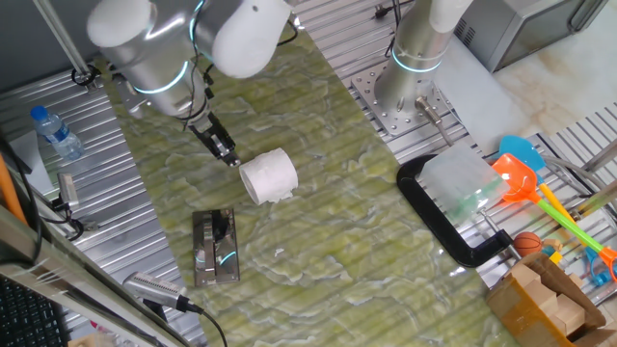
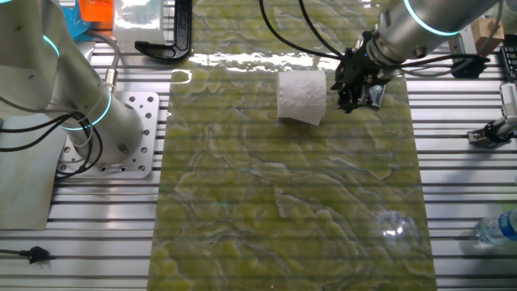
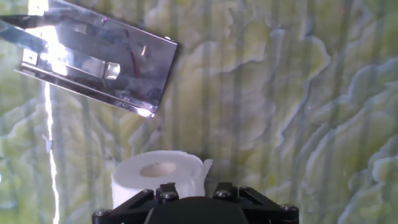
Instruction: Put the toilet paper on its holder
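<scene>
The toilet paper [image 1: 269, 176] is a white roll on the green marbled mat, also seen in the other fixed view [image 2: 302, 97]. In the hand view it [image 3: 158, 176] sits at the bottom edge with its hollow core showing. My gripper [image 1: 226, 151] is right beside the roll's left edge, and it stands just right of the roll in the other fixed view [image 2: 353, 90]. It does not hold the roll, and the jaws stand slightly open. The holder [image 1: 215, 248], a shiny metal plate, lies nearer the front of the mat. It shows at upper left in the hand view [image 3: 93, 59].
A large black C-shaped clamp [image 1: 451, 224] lies at the mat's right edge beside a clear plastic box [image 1: 465, 183]. Coloured toys [image 1: 525, 178] lie further right. A water bottle [image 1: 55, 132] lies on the left rails. A second arm's base [image 1: 415, 72] stands at the back.
</scene>
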Available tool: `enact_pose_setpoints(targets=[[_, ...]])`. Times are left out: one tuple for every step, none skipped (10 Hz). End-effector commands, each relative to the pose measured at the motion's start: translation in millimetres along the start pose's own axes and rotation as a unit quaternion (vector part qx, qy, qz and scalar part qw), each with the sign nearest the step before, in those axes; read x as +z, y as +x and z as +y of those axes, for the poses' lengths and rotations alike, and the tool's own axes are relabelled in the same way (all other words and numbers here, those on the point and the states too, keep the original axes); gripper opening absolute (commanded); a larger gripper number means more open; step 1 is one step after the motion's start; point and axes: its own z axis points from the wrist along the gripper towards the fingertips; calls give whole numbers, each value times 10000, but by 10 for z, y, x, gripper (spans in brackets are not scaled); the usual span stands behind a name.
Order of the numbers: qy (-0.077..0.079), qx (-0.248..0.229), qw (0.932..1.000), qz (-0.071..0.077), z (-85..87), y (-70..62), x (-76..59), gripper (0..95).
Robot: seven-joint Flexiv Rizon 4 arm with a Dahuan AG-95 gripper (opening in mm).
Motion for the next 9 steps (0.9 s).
enact_pose_setpoints(targets=[[-2, -109, 9999, -103, -2, 22, 1, 570], [-15, -94, 9998, -146, -2, 22, 1, 570], [-98, -79, 9996, -260, -2, 22, 1, 760], [-210, -64, 9989, -404, -2, 22, 1, 760], [-220, -48, 9989, -422, -2, 22, 1, 950], [-219, -43, 9988, -425, -2, 22, 1, 950], [-224, -42, 9990, -387, -2, 22, 1, 950], [-225, -46, 9990, -380, -2, 22, 1, 950], [-223, 3, 9992, -338, -2, 22, 1, 950]])
